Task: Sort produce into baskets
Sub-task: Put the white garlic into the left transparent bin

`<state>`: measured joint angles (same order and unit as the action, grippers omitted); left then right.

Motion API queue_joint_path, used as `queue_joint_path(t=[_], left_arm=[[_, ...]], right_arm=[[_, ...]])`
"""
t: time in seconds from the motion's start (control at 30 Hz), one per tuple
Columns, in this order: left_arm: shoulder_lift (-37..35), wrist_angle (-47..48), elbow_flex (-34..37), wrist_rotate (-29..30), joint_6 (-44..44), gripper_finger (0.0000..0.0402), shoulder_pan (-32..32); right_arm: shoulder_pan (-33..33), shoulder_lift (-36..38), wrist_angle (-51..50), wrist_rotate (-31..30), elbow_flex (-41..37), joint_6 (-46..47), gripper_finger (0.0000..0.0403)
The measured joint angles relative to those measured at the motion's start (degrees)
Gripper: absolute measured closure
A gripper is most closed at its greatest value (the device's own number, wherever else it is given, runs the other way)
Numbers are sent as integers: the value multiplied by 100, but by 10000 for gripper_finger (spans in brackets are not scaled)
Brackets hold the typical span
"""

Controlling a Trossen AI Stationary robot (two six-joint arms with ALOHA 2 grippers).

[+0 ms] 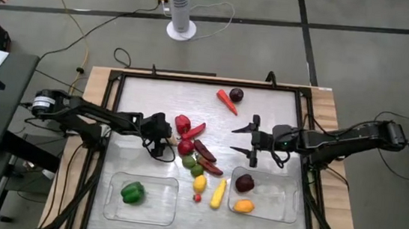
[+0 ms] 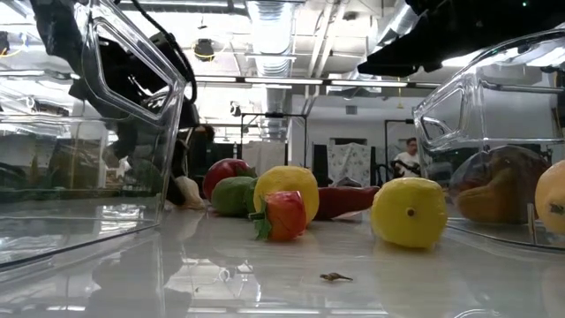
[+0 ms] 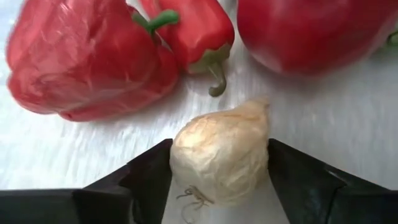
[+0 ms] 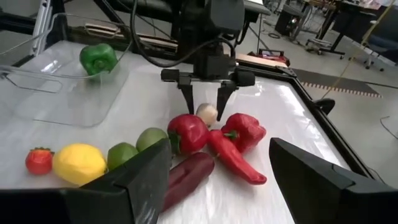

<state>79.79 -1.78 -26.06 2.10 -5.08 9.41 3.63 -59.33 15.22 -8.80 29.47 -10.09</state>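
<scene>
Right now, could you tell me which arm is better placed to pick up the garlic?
The left. Its gripper already has the garlic between its fingers, beside the red peppers. The right gripper hangs open farther off, near the basket holding a plum.

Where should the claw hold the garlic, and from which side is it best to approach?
Probably across the garlic's round, wide middle, coming from above. The left claw already straddles it that way, one finger on each side. Its tapered tip points toward the red peppers, which crowd that side, so a sideways approach looks less suitable.
</scene>
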Motion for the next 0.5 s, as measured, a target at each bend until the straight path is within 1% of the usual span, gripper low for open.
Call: queue_joint_path(t=[0.17,0.27,0.37,0.5], left_arm=[[57,-200,0,-3,27,221,0],[-8,-156,-28,-38,126,242,0],[-167,180,-210,-183,180,246,-2],[-545,1142,-648,-439,455,240,-84]], right_arm=[[10,0,4,1,0,-89,106],[10,0,-10,2,0,-103,106],[10,0,-41,4,0,-109,106],[10,0,-30,4,0,-107,106]])
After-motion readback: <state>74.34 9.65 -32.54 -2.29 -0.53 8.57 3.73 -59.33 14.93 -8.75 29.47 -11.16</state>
